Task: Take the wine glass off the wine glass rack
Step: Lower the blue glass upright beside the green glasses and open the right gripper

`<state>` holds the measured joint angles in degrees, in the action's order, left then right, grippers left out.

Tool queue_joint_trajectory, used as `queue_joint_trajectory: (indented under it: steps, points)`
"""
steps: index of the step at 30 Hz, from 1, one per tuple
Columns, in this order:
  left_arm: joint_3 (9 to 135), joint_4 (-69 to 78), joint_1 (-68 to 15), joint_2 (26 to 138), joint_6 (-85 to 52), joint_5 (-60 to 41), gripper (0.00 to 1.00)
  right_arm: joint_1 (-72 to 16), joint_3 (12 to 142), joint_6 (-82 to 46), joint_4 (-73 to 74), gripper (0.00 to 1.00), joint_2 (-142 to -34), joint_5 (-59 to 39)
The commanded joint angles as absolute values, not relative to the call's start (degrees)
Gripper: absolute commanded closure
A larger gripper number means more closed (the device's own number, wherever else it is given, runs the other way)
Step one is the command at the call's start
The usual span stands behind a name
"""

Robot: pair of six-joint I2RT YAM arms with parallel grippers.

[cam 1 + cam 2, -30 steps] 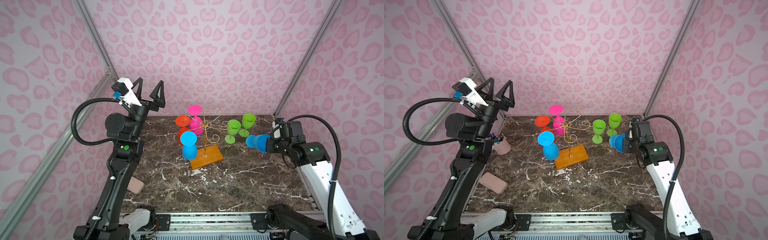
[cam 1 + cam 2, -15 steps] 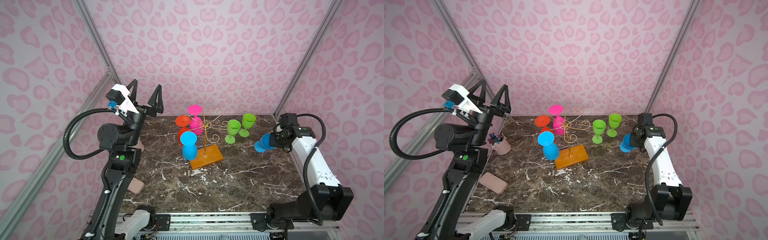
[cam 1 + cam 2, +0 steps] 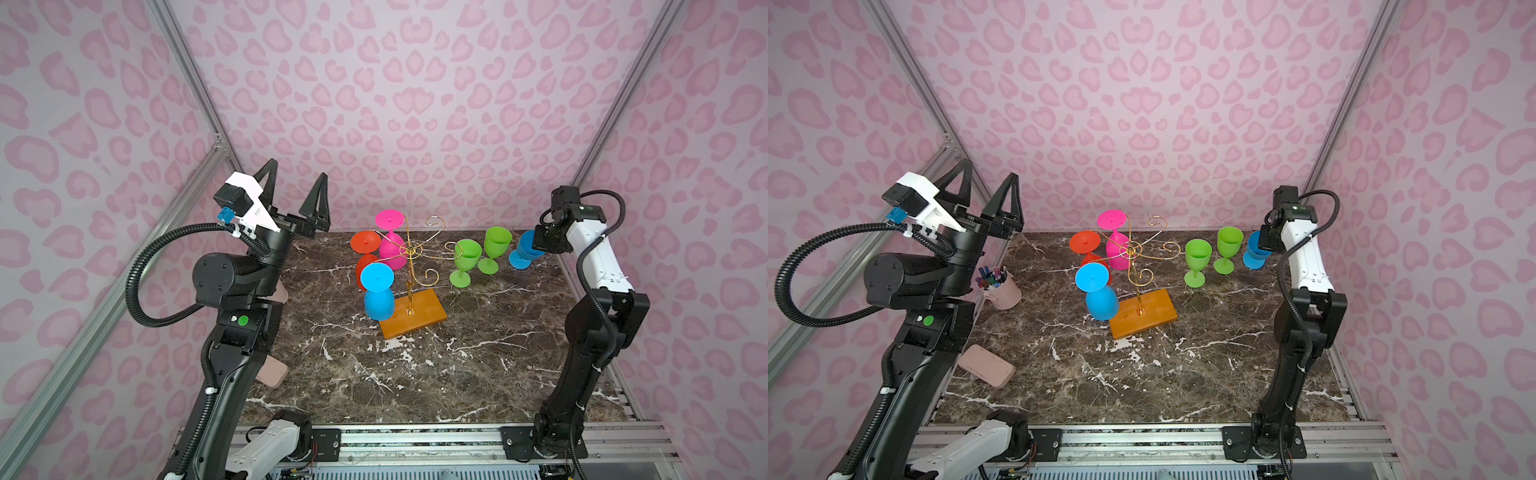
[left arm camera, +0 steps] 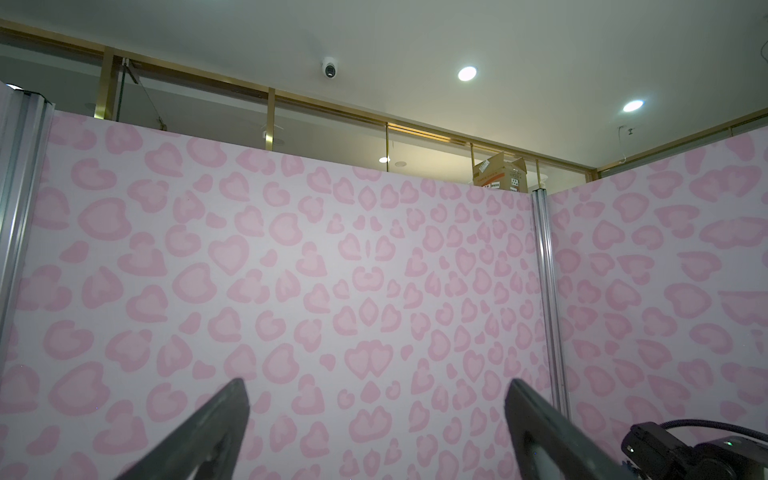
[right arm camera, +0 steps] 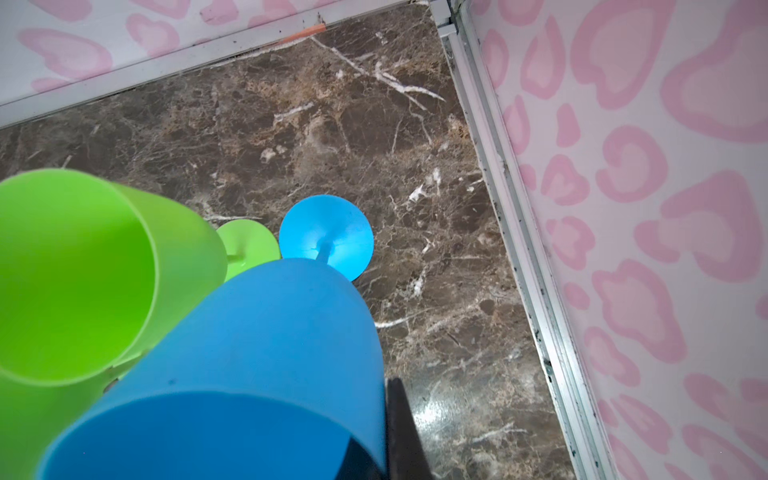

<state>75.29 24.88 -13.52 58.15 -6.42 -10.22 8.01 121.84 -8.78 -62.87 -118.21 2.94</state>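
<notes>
We judge the set-down is in hand. The right end effector [image 3: 540,245] is clamped on the rim of a blue wine glass [image 5: 257,353]. The glass stands upright at the 2 o'clock corner of the worktop [image 3: 415,374], its foot seemingly down, just beside two green wine glasses [image 3: 467,257] and well apart from the central wine glass rack [image 3: 419,316]. The left end effector [image 3: 297,170] gapes wide and holds nothing. Next we release and rise straight, sparing the green neighbour.

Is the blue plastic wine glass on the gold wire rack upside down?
Yes, upside down: the blue wine glass hangs foot-up from the rack, bowl below.
</notes>
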Motion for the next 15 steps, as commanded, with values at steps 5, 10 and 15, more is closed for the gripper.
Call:
queue_joint_trajectory:
  steps: [5,10,15]
  points:
    - [75.75,25.57,-13.64,58.18,-7.00,-11.47,0.03,8.27,131.54,-6.96,-68.89,1.00,-126.28,4.08]
    - [75.76,25.75,-13.63,58.53,-8.24,-11.68,0.03,8.35,134.06,-6.78,-70.11,1.00,-129.74,2.26]
    - [75.76,25.58,-13.64,58.62,-8.30,-11.10,0.03,8.30,135.64,-6.41,-71.57,0.99,-132.44,2.18]
